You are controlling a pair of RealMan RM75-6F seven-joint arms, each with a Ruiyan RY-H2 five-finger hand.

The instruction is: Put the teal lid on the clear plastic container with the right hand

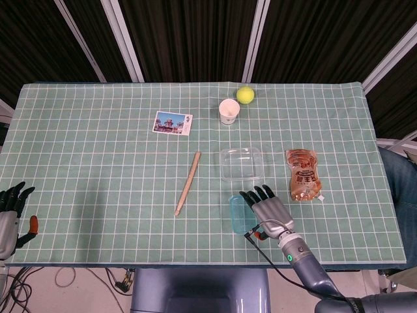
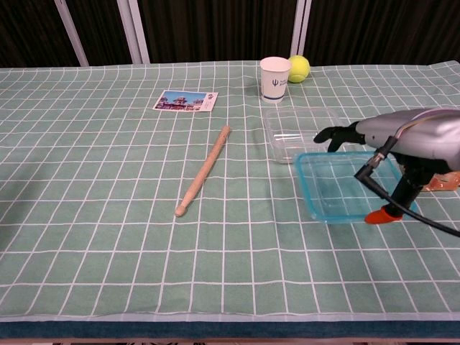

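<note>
The teal lid (image 1: 237, 214) (image 2: 336, 188) is lifted off the cloth, held at its right side by my right hand (image 1: 269, 208) (image 2: 392, 140). The fingers are at the lid's far edge and the orange-tipped thumb is against its near edge. The clear plastic container (image 1: 242, 163) (image 2: 300, 134) stands open just beyond the lid. In the chest view the lid's far edge overlaps the container's near right corner. My left hand (image 1: 9, 218) hovers at the table's near left edge with its fingers apart, holding nothing.
A wooden stick (image 1: 187, 183) (image 2: 205, 169) lies left of the container. Behind it stand a paper cup (image 1: 229, 111) (image 2: 274, 77) and a tennis ball (image 1: 245, 94) (image 2: 299, 68). A postcard (image 1: 172, 123) lies at the back left, and a snack bag (image 1: 303, 175) to the right.
</note>
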